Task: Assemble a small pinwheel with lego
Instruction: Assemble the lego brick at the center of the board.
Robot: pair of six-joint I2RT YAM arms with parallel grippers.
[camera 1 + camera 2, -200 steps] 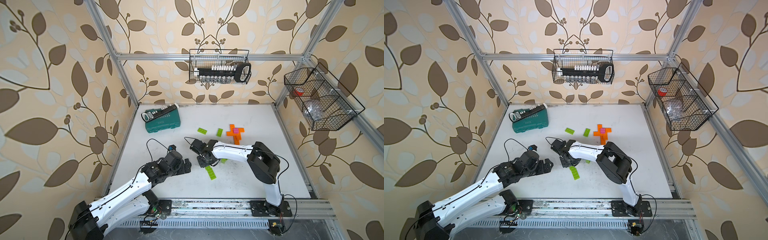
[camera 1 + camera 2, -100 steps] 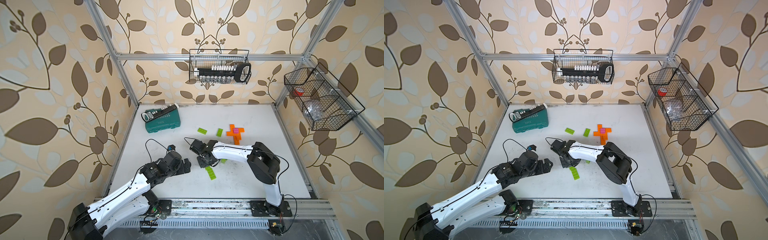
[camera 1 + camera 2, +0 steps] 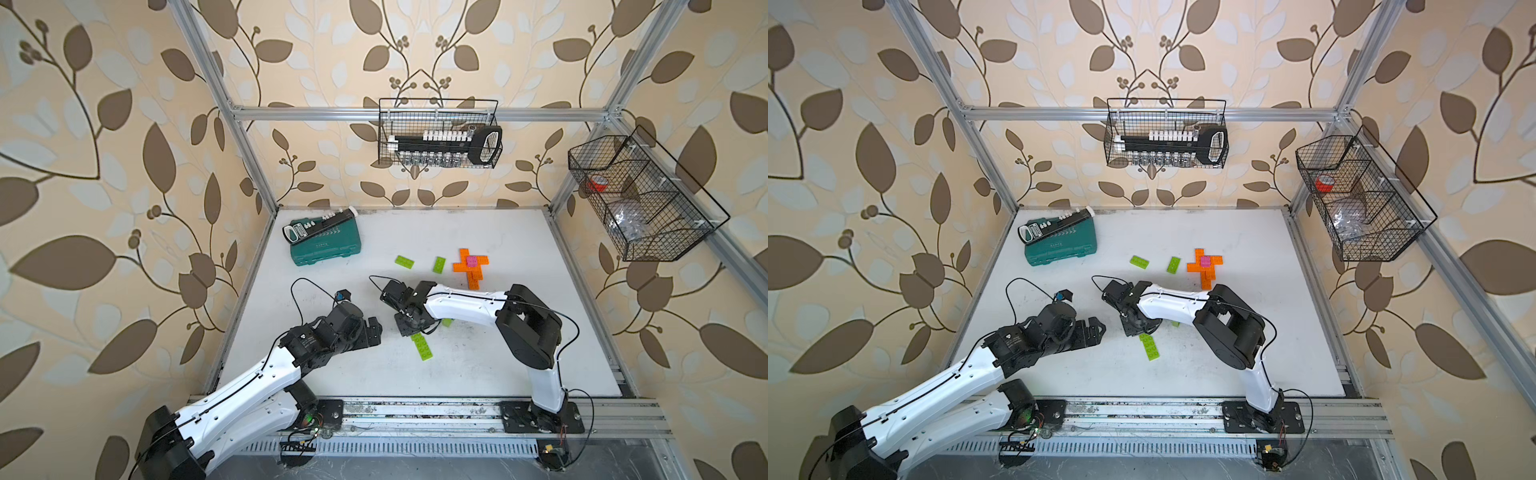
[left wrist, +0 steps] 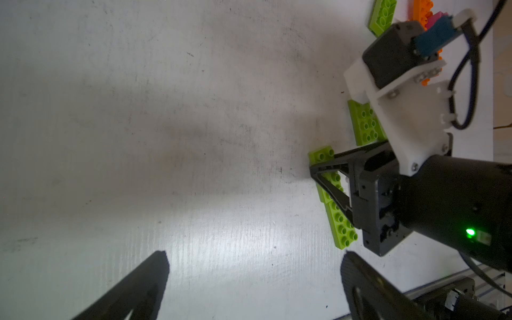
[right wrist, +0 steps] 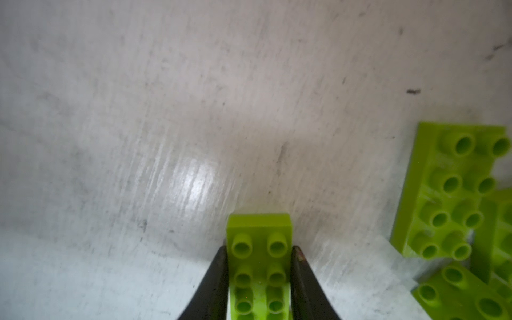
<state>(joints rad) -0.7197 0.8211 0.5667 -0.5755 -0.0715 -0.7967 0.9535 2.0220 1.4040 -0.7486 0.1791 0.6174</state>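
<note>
An orange lego cross with a pink brick (image 3: 471, 261) on its centre lies at the back right of the white table, shown in both top views (image 3: 1204, 266). Two loose lime green bricks (image 3: 404, 262) (image 3: 439, 264) lie just left of it. My right gripper (image 5: 260, 249) points down at mid-table and is shut on a lime green brick (image 5: 259, 230). That brick's length sticks out toward the front (image 3: 422, 347) and looks joined end to end with a second one (image 4: 342, 221). My left gripper (image 4: 255, 257) hovers open and empty just left of it (image 3: 374, 330).
A further green brick (image 5: 448, 191) lies beside the held one, partly under the right arm (image 3: 446, 322). A teal tool case (image 3: 324, 245) sits at the back left. Wire baskets hang on the back wall (image 3: 440, 133) and right wall (image 3: 640, 199). An aluminium rail (image 3: 415, 411) runs along the front.
</note>
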